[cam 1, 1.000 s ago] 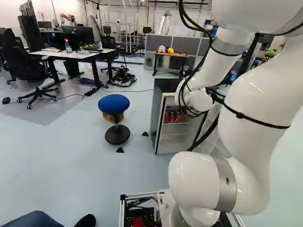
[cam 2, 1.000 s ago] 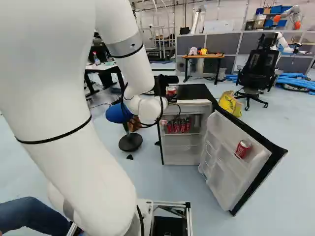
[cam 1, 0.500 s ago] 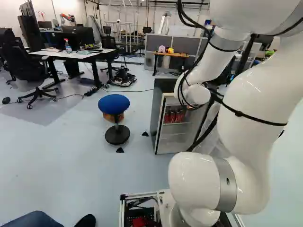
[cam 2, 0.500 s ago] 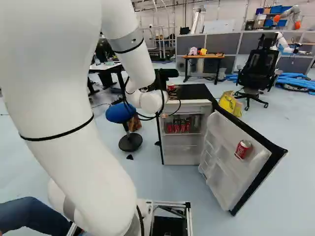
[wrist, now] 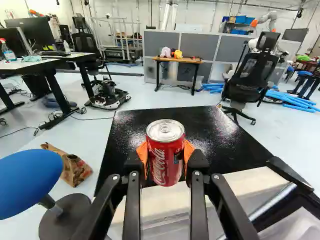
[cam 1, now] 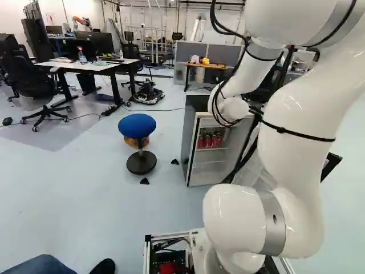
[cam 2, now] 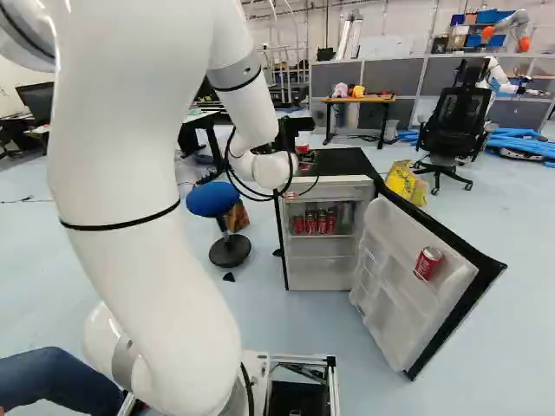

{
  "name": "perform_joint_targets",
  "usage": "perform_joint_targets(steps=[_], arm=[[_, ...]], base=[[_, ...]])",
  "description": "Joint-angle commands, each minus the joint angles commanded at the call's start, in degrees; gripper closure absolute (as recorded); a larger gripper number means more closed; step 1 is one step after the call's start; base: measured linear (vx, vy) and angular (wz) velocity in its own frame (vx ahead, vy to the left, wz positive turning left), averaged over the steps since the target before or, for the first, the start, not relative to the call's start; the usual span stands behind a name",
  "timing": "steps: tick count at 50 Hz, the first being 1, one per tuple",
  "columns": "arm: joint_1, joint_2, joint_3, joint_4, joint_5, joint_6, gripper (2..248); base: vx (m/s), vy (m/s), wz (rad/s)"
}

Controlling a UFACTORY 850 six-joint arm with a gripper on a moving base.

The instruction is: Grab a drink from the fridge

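by the fridge's black top (wrist: 225,155), the gripper (cam 2: 302,146) grasps a red can (wrist: 165,160); grey partitions (wrist: 204,47) stand beyond.

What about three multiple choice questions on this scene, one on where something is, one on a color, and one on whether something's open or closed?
1. Where is the can nearest the wrist camera?
A) On the stool
B) Inside the fridge
C) Between the gripper's fingers

2. What color is the stool's seat?
A) Blue
B) Yellow
C) Green

3. How does the fridge door stand?
A) Closed
B) Wide open
C) Open just a crack

Answers:
1 C: the wrist view shows orange pads against both sides of it.
2 A: the seat shows blue in all three views.
3 B: the right base view shows it swung well out, with the inner shelves of the fridge exposed.
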Motion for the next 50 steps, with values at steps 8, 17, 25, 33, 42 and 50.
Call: perform_joint_targets(steps=[8,17,25,33,42,50], arm=[[0.3,-2.1,-2.4,0.4,-0.7,0.0,158],[0.7,-4.4,-5.1,1.3,-1.8,0.0,158],[1.0,-6.4,-7.5,2.2,-3.1,0.0,158],[1.3,-8.4,-10.0,3.2,-4.6,0.0,158],[1.6,-10.6,-12.8,4.2,-5.7,0.0,158],[1.9,-12.4,-15.1,4.2,-5.7,0.0,158]], base=[[0.0,0.0,0.0],[0.0,0.0,0.0],[0.0,0.0,0.0],[0.0,0.0,0.0],[0.0,0.0,0.0],[0.0,0.0,0.0]])
